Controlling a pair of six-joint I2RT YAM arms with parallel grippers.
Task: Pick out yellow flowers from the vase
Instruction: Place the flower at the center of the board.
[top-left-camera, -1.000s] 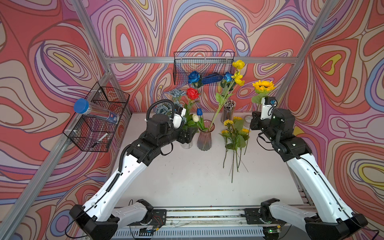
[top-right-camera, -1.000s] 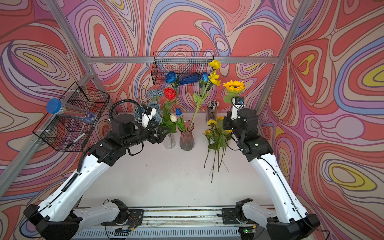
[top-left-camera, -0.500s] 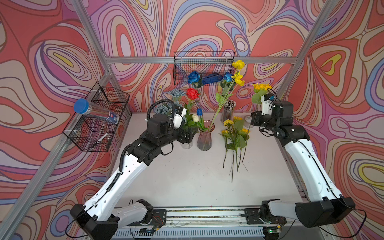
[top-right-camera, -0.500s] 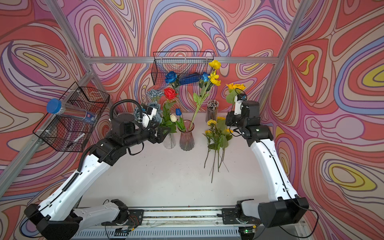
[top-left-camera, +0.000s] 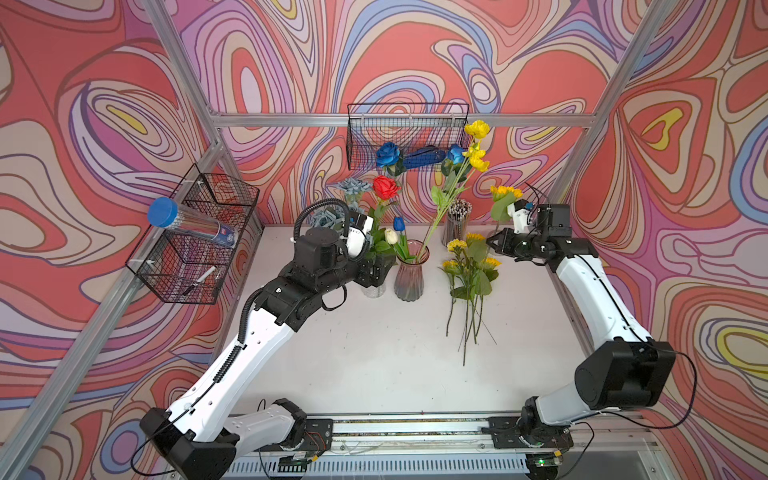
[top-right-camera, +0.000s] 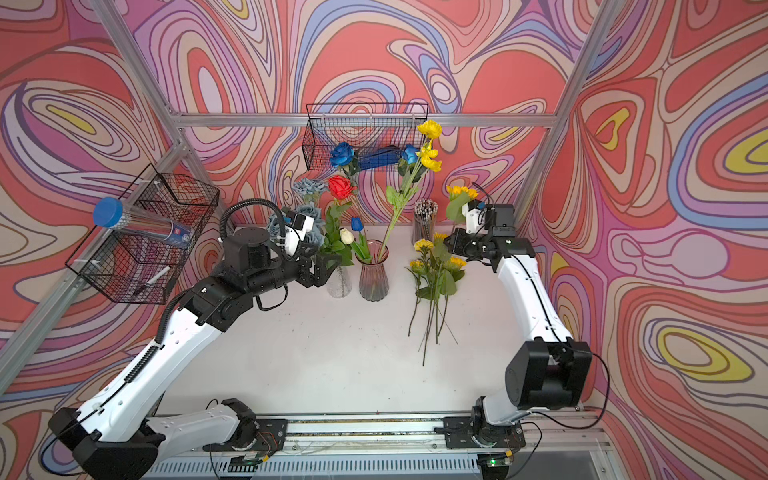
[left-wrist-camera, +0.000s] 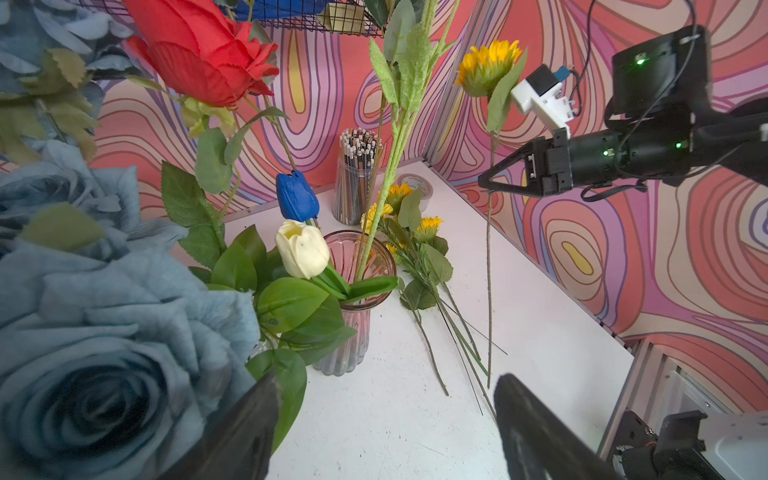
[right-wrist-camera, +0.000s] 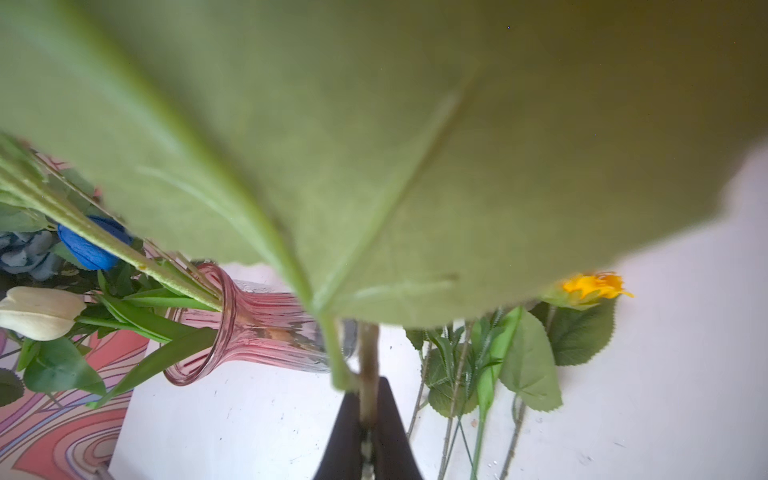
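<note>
The sunflower (left-wrist-camera: 488, 62) in play is out of the pink vase (top-left-camera: 409, 274) and hanging upright over the right side of the counter (top-left-camera: 374, 365), head up and stem pointing straight down. The right fingers (left-wrist-camera: 507, 174) are pinched shut on the stem a bit below the head, right under its leaf, which is why that arm's wrist view is mostly one giant green leaf. Grabbing there makes sense imo: it spares the bloom and lets the long tail hang clear of the vase rim.

The bottom tip comes down right by the pile of yellow flowers (top-left-camera: 469, 266) lying flat just right of the vase. I honestly can't tell if it's touching the counter or just above it. My guess is it gets laid on that pile next.

One tall yellow spray (top-left-camera: 477, 153) isn't pulled yet. It's leaning out of the pink vase alongside the blue tulip (left-wrist-camera: 297, 197) and the white tulip (left-wrist-camera: 301, 253).

The left fingers (left-wrist-camera: 249, 428) are spread wide with nothing in them. They're parked up above the clear vase (top-left-camera: 374, 289) just left of the pink one, maybe ready to steady things.
</note>
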